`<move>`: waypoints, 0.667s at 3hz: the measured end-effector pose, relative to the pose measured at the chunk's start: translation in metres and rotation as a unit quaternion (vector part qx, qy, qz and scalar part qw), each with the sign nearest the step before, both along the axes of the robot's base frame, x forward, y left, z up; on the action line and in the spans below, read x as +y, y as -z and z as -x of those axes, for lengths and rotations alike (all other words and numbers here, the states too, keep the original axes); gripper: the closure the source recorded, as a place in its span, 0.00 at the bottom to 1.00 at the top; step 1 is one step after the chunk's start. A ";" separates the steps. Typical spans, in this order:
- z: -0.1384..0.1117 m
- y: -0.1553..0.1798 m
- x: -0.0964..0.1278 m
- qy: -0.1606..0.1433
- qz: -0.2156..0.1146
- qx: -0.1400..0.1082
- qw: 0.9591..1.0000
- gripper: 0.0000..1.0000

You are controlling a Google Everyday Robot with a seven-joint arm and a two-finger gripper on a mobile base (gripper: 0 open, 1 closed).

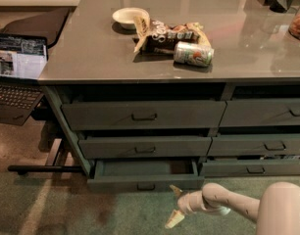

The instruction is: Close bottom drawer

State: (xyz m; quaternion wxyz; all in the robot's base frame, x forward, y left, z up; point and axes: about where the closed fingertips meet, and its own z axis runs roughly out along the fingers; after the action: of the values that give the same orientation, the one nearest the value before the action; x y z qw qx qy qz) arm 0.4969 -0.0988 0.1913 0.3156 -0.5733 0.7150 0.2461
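Note:
The bottom drawer [145, 184] is the lowest one in the left stack of the grey-green cabinet. It stands partly open, and a strip of its flat green floor [140, 168] shows behind the low front panel with its small dark pull [145, 186]. My gripper [174, 207] is low over the carpet, just in front of and below the drawer's right front corner. Its two pale fingers are spread apart and hold nothing. Its upper finger touches the drawer front.
Two taller drawers [142, 115] sit above the bottom one, slightly ajar. More drawers [260, 146] are to the right. On the countertop [91, 53] are a bowl [126, 16], a snack bag [164, 32] and a can [193, 54]. A laptop [15, 77] stands at the left.

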 end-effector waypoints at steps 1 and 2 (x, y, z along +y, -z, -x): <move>-0.008 0.003 0.001 0.004 -0.005 -0.003 1.000 0.00; -0.008 0.003 0.001 0.005 -0.005 -0.003 1.000 0.19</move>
State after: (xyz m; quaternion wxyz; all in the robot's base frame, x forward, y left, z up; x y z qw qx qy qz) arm 0.5050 -0.0974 0.1886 0.3218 -0.5692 0.7153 0.2465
